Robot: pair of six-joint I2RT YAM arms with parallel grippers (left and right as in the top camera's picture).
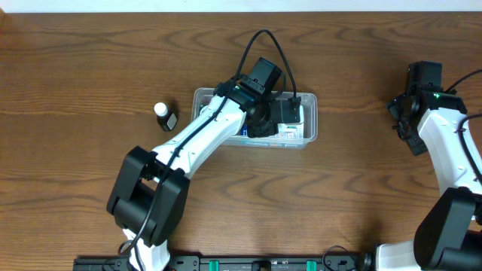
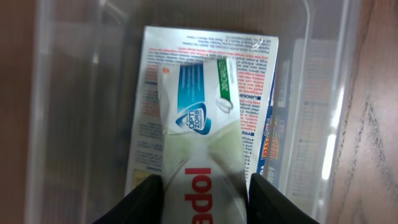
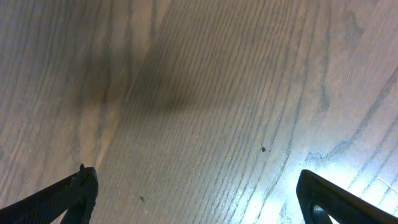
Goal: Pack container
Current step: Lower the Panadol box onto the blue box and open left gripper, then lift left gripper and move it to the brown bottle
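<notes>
Left pincer point(image 2: 205, 208), set narrow inside the container point(image 2: 56, 124), flanks a white packet point(image 2: 199, 106); grip unclear. Right pincer point(image 3: 196, 193) gapes wide over the desk point(image 3: 217, 93).

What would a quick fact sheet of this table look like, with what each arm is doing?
container: clear tub at the centre of the table
left gripper: inside the tub, straddling a white packet; grip unclear
right gripper: open, over the table
small bottle: white cap, on the table left of the tub
</notes>
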